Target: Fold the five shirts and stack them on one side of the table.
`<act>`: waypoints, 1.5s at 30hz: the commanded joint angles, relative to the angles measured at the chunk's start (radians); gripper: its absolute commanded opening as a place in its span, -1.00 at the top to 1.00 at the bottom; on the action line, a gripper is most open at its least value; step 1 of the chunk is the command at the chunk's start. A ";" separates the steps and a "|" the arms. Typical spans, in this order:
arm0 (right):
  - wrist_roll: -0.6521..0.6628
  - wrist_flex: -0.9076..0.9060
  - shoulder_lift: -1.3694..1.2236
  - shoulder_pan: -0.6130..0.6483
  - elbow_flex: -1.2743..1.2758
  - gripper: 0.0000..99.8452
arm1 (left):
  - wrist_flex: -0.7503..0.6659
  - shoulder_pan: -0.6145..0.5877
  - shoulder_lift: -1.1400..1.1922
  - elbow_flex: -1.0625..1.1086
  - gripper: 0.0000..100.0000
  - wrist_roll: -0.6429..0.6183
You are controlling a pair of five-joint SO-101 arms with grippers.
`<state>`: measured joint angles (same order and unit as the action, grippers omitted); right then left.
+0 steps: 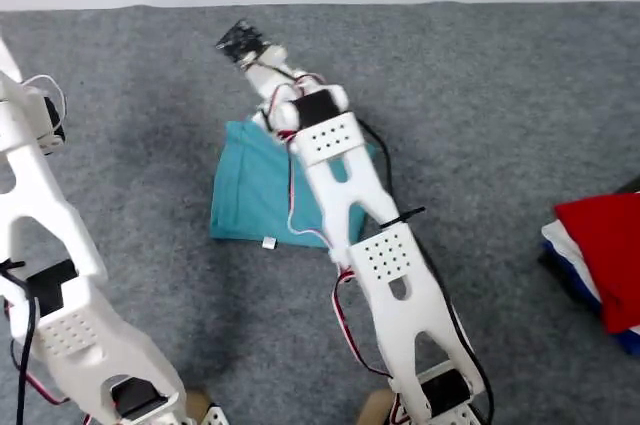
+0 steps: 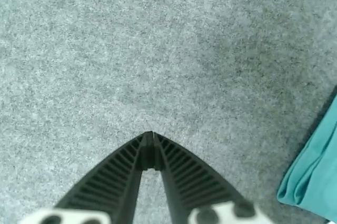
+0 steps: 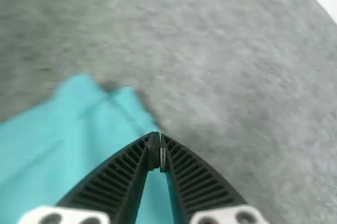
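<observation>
Your right tool (image 3: 155, 149) hung clenched over an edge of the teal shirt (image 1: 250, 195); your left tool (image 2: 149, 147) (clenched too) hovered over the grey table (image 2: 158, 50), near that shirt.

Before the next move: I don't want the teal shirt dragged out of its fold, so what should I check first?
1. Teal shirt folded: ok, it lies flat as a rough rectangle.
2. Right gripper placement: ok, shut, with its tips at the shirt's edge.
3. Cloth pinched in the right gripper: cannot tell.
4. Left gripper free: ok, shut with nothing in it, over the bare gray table cover beside the shirt.
5. Stack ready: ok, it sits at the table's side with the red shirt on top, apart from the teal shirt.
</observation>
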<state>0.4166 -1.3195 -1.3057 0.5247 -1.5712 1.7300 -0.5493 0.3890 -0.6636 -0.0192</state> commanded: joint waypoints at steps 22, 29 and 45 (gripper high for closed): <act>0.006 0.067 -0.007 -0.113 -0.020 0.98 | 0.015 0.009 -0.058 -0.004 1.00 -0.005; 0.003 -0.022 -0.012 0.005 -0.095 0.98 | 0.014 0.043 -0.057 -0.005 1.00 -0.006; 0.008 0.048 -0.150 -0.085 -0.075 0.98 | -0.006 0.041 -0.057 -0.004 1.00 -0.006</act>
<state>0.4166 -1.2919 -1.4714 0.4879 -1.6141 1.7300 -0.5109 0.3890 -0.6621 -0.0192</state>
